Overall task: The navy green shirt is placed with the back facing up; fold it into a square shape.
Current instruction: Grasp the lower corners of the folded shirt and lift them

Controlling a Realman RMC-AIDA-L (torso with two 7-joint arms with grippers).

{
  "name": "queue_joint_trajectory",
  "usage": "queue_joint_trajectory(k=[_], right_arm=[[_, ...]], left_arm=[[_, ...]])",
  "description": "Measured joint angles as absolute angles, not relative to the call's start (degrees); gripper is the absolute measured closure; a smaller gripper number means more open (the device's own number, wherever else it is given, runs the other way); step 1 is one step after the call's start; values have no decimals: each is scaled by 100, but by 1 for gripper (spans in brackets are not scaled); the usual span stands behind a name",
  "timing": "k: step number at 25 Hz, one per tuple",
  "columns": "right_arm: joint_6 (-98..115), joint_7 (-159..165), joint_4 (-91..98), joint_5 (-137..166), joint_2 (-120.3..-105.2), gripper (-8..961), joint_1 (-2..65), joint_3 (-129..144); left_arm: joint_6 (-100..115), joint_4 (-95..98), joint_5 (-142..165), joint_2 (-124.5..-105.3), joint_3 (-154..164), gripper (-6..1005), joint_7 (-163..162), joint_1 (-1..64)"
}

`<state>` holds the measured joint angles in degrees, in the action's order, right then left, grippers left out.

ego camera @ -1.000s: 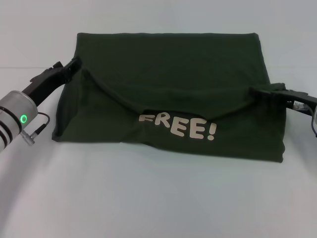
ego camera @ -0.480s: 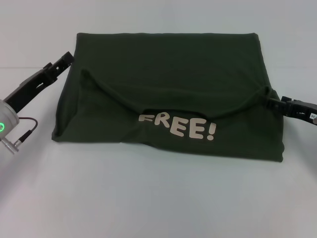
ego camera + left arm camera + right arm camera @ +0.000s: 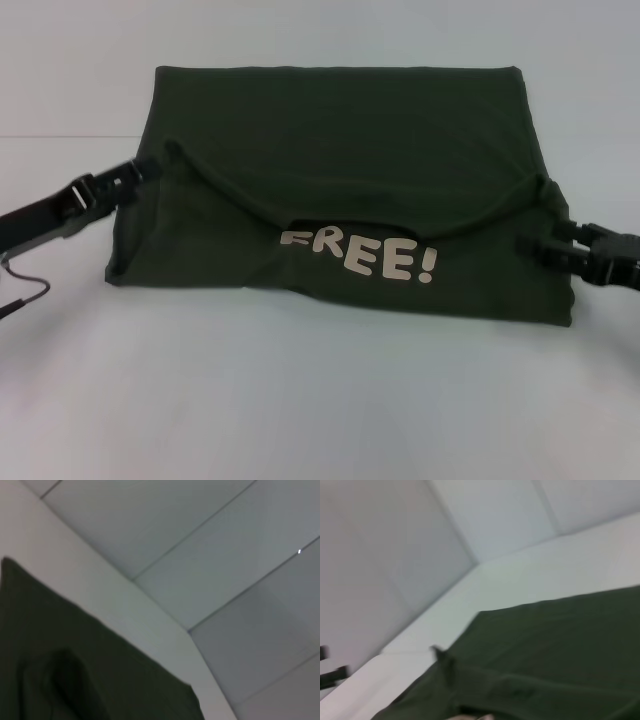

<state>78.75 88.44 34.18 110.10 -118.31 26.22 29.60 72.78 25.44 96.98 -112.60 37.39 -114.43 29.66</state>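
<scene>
Navy green shirt (image 3: 340,190) spread folded on the white table (image 3: 300,400), "FREE!" lettering (image 3: 360,257) facing up near its front edge. Left gripper (image 3: 145,170) touching its left edge, right gripper (image 3: 530,245) over its right edge; fingers of both spread wide

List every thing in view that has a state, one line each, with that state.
Dark olive-green cotton T-shirt: lying on the white table, folded into a rough rectangle, near flap showing pale "FREE!" lettering.
Left gripper: low at the shirt's left edge.
Right gripper: low at the shirt's right edge.
</scene>
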Motion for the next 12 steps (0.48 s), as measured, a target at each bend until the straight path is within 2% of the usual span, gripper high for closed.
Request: queue_joint_trajectory(k=[7, 12], right_arm=[[8946, 7777, 3422, 11066, -11767, 6, 2311, 3027], [9094, 7384, 3381, 11224, -11831, 7, 2226, 3100]], left_arm=[[7710, 3323, 11576, -11060, 3694, 169, -13091, 3115], [7524, 3348, 12073, -11011, 3710, 170, -13032, 3267]])
